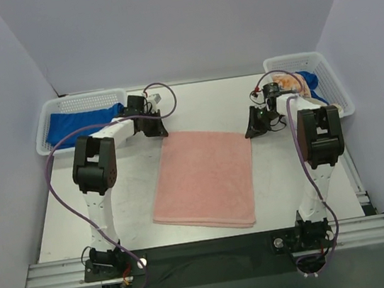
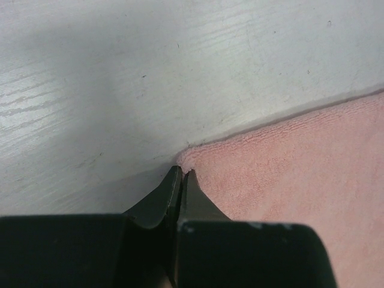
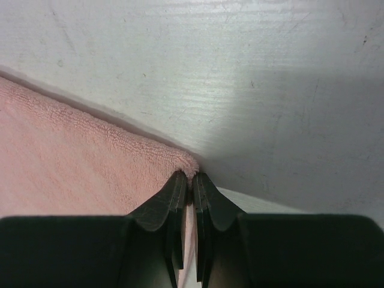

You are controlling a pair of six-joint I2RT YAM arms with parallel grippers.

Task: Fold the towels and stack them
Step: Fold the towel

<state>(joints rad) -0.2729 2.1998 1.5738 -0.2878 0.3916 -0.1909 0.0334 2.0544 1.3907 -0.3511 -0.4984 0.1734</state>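
Left gripper (image 2: 182, 173) is clenched on the far left corner of the salmon-pink towel (image 1: 204, 178), its two black jaws pressed together with a tuft of terry pinched at their tips. Right gripper (image 3: 192, 176) is likewise closed on the far right corner of the same cloth, a small nub of pink showing between its jaws. Both sets of jaws sit low against the white table (image 1: 284, 188). From above, the pink towel lies flat and spread in the middle of the table between the two arms, slightly skewed, its near edge showing a doubled layer. A royal-blue towel (image 1: 78, 123) lies bunched in the left basket (image 1: 78, 97) at the far left. The right basket (image 1: 326, 71) at the far right holds more crumpled cloth, blue and a pale piece with orange (image 1: 289, 81).
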